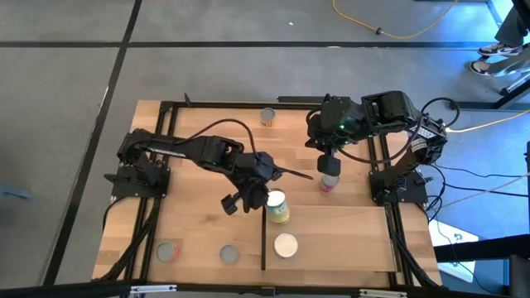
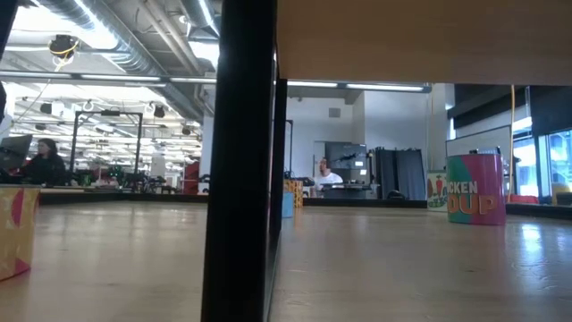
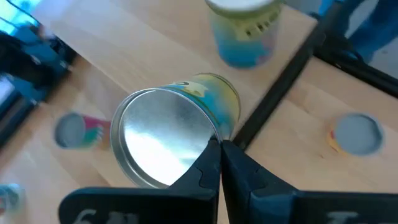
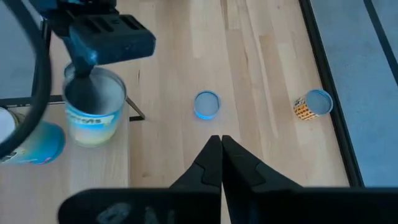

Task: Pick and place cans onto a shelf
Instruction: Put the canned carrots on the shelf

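Note:
A can with a silver top and yellow-green label (image 1: 277,207) stands on the light-wood shelf (image 1: 348,240), just beside its dark edge strip (image 1: 263,244). My left gripper (image 1: 248,197) is shut at this can's rim, on the can's left side. A white-topped can (image 1: 286,245) stands on the shelf nearer the front. My right gripper (image 1: 329,161) is shut and empty above a pink-labelled can (image 1: 329,180), which stands upright on the tabletop (image 2: 478,188). That can is hidden in the right wrist view. My left gripper has its shut fingertips (image 3: 214,155) against the can's top rim (image 3: 208,134), on the side toward the table's left. The fingers slant down from the left. The can stands on the shelf by the dark strip (image 3: 273,99). Whether they press it, I cannot tell.
Two cans stand at the table's near left (image 1: 168,251) (image 1: 228,254), and one at the far edge (image 1: 267,116). A black frame (image 1: 248,103) runs round the tabletop. A black upright (image 2: 241,161) fills the middle of the low view. People sit in the room beyond.

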Controlling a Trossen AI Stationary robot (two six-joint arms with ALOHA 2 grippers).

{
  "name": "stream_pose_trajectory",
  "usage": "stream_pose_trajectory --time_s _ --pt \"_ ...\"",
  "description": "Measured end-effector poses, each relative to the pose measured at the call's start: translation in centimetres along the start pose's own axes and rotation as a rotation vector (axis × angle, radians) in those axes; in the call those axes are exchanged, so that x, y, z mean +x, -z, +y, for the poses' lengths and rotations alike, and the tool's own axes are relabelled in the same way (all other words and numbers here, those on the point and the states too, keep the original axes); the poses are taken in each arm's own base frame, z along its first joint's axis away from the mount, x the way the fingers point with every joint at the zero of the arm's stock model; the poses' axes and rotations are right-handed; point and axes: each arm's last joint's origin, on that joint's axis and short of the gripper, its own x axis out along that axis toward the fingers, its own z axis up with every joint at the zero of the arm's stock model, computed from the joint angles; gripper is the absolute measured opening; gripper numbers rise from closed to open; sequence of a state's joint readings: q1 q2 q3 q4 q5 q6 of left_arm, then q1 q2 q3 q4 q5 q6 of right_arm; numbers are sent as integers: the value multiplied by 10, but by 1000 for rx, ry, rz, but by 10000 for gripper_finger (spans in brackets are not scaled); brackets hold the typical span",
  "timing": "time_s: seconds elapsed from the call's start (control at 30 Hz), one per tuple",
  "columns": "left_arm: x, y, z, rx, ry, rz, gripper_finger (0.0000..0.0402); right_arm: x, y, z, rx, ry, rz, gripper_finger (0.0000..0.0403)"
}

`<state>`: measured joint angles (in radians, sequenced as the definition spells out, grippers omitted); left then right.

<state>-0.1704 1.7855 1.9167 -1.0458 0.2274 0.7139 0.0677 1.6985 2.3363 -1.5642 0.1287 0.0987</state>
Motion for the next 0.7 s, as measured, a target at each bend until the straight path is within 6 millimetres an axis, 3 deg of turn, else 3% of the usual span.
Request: stream_pose_trajectory --time_s 0.7 --pt "5 3 1 -58 -4 39 0 0 1 0 -4 -1 7 3"
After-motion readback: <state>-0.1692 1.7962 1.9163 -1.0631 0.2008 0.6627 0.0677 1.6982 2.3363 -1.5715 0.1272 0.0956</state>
